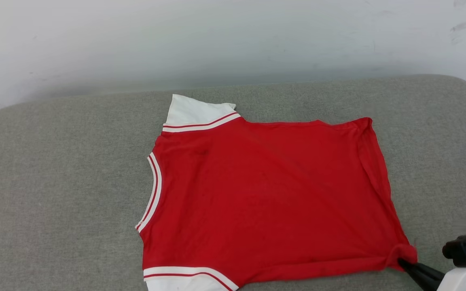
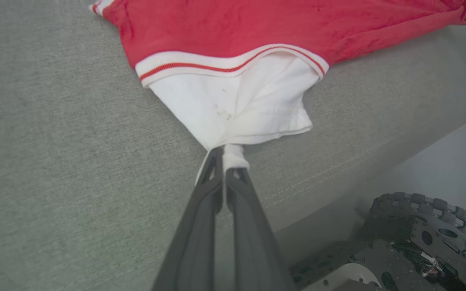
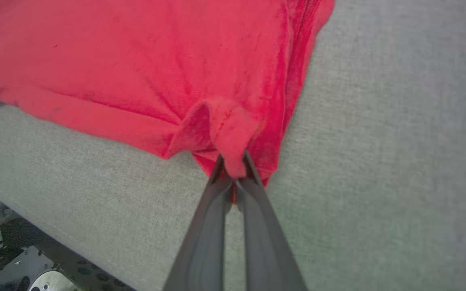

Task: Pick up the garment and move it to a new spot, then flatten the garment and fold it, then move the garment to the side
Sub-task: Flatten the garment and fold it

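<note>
As the red jersey T-shirt (image 1: 269, 194) lies spread on the grey cushion (image 1: 55, 182), the left end effector (image 2: 225, 158) pinches its white sleeve (image 2: 237, 105), the right end effector (image 3: 233, 166) its red hem corner (image 3: 225, 125), seemingly good holds for soft, light cloth.

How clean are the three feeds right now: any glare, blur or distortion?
Head view: soft even light, no glare, garment sharp. Left wrist view: left gripper blurs toward the lens, sleeve crisp. Right wrist view: right gripper blurred near the lens, garment slightly soft.
</note>
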Motion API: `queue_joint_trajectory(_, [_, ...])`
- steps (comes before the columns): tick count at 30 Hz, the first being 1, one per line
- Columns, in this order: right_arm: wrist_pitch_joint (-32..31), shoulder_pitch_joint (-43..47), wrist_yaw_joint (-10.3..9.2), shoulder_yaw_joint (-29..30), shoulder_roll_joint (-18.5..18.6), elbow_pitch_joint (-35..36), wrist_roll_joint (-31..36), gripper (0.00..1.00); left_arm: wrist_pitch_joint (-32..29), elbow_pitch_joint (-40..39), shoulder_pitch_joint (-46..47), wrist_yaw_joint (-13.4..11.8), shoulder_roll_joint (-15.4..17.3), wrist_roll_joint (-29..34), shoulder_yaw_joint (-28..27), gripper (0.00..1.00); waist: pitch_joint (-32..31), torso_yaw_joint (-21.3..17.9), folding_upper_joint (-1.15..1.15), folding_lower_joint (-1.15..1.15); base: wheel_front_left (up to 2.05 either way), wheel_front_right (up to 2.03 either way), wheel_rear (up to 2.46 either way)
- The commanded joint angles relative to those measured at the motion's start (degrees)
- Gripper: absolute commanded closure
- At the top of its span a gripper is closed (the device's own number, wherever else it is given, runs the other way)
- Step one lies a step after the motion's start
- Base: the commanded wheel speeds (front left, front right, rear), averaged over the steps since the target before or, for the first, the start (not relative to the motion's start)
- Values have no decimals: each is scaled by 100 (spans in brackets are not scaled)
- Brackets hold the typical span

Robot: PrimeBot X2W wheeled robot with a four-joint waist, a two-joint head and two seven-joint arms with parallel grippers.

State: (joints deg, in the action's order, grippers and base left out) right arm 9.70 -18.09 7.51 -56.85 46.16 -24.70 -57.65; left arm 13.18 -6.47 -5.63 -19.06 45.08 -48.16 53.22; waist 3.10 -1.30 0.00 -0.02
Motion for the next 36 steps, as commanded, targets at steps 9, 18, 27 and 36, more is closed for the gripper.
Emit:
queue_joint_trajectory(9, [-256, 9, -4, 868, 2, 366, 384, 100, -109, -198, 878, 88, 352, 468, -277, 100, 174, 31, 0, 2, 0, 0, 0])
queue_joint_trajectory(18, [-588, -250, -4, 1529, -102, 653, 699, 100, -585, -37, 2227, 487, 436, 869, -478, 100, 612, -14, 0, 2, 0, 0, 0])
queue_joint_trajectory(27, [-947, -597, -4, 2080, -387, 755, 988, 100, -833, 799, 3525, 1087, 193, 1019, -626, 100, 1371, -133, 0, 2, 0, 0, 0])
queue_joint_trajectory(36, [-1291, -966, -4, 2113, -761, 372, 1196, 100, -931, 1955, 4281, 1652, -181, 1078, -498, 100, 1911, -230, 0, 2, 0, 0, 0])
